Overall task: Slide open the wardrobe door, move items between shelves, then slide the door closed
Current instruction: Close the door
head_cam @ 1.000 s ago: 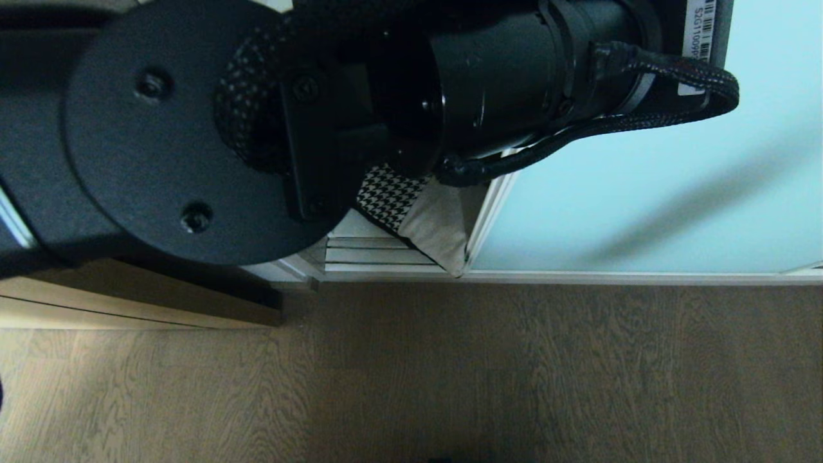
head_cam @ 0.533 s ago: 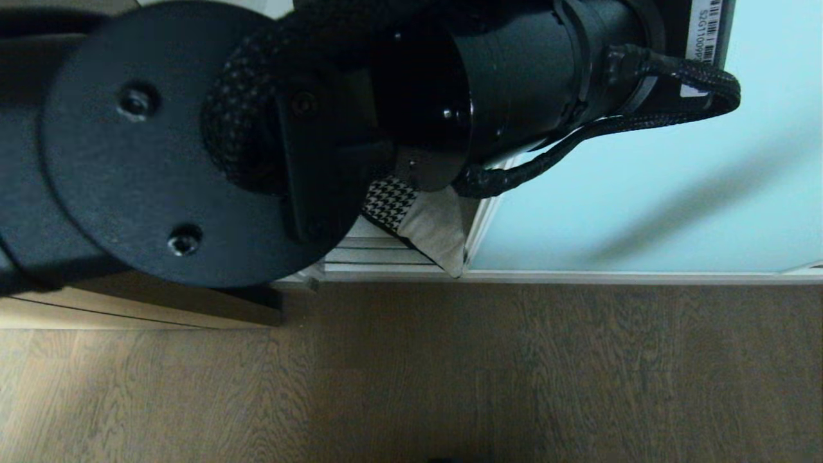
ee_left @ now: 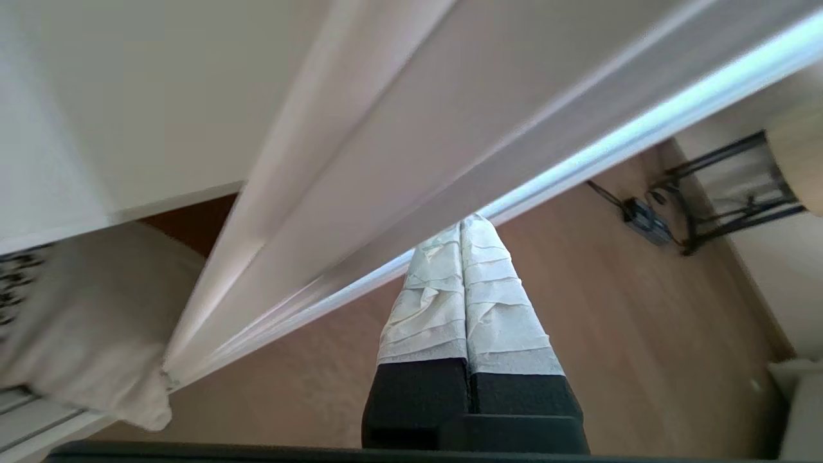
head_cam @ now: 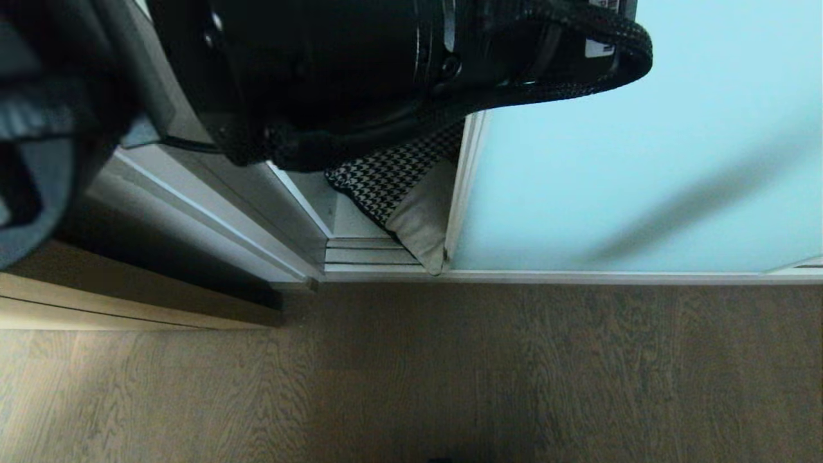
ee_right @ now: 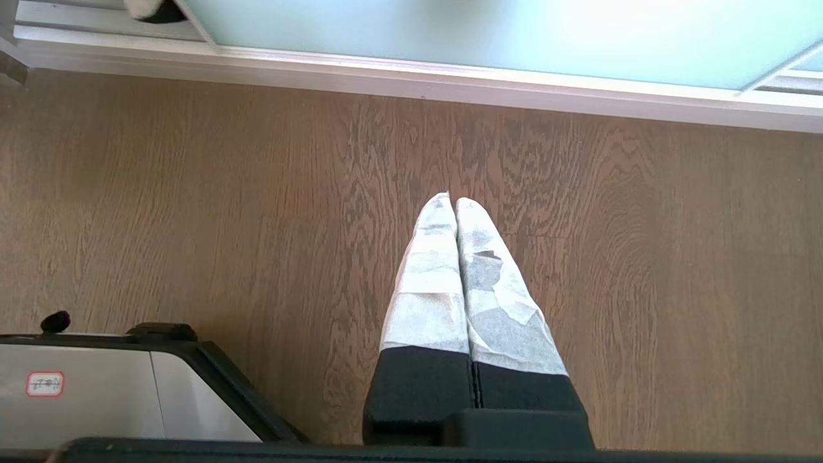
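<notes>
Closing time is near, we think: the cushion (head_cam: 402, 193) lies low inside the wardrobe, on the bottom shelf (head_cam: 341, 222), with one corner poking over the front edge, right beside the frame of the sliding wardrobe door (head_cam: 643, 141). The door stands partly open, so we judge the last step is in hand. Our left tool (ee_left: 464, 225) is pressed fully shut and holds nothing; its tip sits right at the door's edge, though we cannot tell if it touches. Next we need to push the door sideways without catching the cushion's corner. Our right tool (ee_right: 449, 200) is shut too, empty, hanging over the wood floor (ee_right: 193, 193).
</notes>
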`<state>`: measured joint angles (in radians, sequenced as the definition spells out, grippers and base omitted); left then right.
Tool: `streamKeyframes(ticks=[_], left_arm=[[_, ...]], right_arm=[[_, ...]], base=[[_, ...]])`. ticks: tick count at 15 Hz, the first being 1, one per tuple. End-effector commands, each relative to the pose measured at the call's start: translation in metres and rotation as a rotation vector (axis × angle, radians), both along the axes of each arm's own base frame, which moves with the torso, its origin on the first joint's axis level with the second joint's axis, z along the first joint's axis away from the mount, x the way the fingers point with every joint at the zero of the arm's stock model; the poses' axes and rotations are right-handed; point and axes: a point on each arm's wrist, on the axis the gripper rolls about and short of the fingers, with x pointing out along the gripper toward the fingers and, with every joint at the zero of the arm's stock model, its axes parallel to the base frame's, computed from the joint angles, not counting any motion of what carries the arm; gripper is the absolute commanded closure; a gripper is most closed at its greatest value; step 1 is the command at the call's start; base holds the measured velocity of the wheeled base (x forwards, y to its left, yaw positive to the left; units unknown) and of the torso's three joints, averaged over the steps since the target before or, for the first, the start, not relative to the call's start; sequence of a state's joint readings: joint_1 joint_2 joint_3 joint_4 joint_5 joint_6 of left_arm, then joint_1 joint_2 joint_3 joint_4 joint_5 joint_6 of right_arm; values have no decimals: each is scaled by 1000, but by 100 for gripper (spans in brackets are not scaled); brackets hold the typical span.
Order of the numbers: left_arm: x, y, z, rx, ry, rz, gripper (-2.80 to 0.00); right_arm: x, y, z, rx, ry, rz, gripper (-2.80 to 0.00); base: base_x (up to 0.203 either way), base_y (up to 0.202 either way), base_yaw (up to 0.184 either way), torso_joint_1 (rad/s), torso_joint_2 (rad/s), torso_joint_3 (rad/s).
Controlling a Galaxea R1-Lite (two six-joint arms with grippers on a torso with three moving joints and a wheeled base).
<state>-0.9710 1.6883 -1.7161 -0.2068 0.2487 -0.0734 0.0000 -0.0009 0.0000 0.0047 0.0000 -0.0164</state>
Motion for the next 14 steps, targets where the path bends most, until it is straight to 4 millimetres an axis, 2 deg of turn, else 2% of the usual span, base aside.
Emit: streamKeyframes(ticks=[1,5,11,14], left_arm=[[-12,36,15,-42,-34,46,0],[-10,61,12,-29,-31,114,0],[-33,96,11,-31,-39,139,0],[-42,122,15,-47,-63,197,0]], right_arm=[[0,0,0,0,1,0,0],[0,0,0,0,0,0,0],[0,0,0,0,1,0,0],[0,0,0,0,1,0,0]], base=[[0,0,0,0,0,0],[0,0,0,0,0,0],[0,0,0,0,0,0],[0,0,0,0,0,0]])
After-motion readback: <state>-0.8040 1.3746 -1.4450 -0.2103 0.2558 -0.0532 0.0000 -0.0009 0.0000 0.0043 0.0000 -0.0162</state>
